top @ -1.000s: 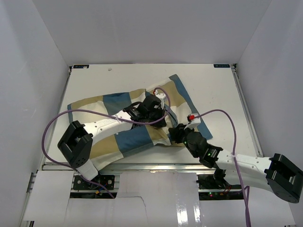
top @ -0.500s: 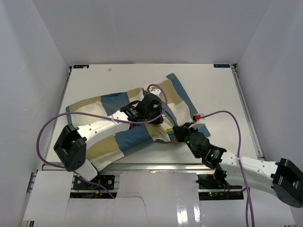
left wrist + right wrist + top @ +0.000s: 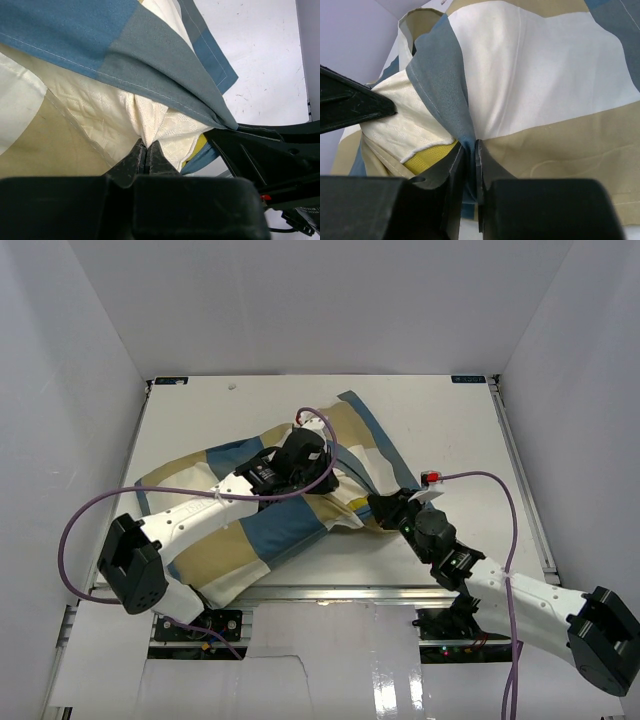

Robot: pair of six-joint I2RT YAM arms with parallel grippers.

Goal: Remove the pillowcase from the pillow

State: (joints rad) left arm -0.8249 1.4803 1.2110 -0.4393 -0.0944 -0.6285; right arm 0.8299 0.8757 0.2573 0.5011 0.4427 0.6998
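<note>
The checked pillowcase [image 3: 235, 530] in tan, blue and white lies across the middle of the table, bunched up at its right end. The cream pillow [image 3: 350, 512] pokes out of its open end; its dotted cloth [image 3: 165, 127] and yellow edging [image 3: 427, 159] show in the wrist views. My left gripper [image 3: 147, 146] is shut on a pinch of the pillow's cream cloth, just under the blue hem of the pillowcase [image 3: 150, 60]. My right gripper [image 3: 470, 150] is shut on the blue hem of the pillowcase [image 3: 445, 95] at the opening, next to the pillow corner.
The white table [image 3: 450, 430] is walled by white panels on three sides. Purple cables [image 3: 90, 530] loop from both arms over the cloth and table. The two grippers [image 3: 345, 490] work close together at the opening.
The left arm has swung back and left, lifting the pillow's cloth and the case's right end. The right gripper moved right with the hem. The cloth bunched further left.
</note>
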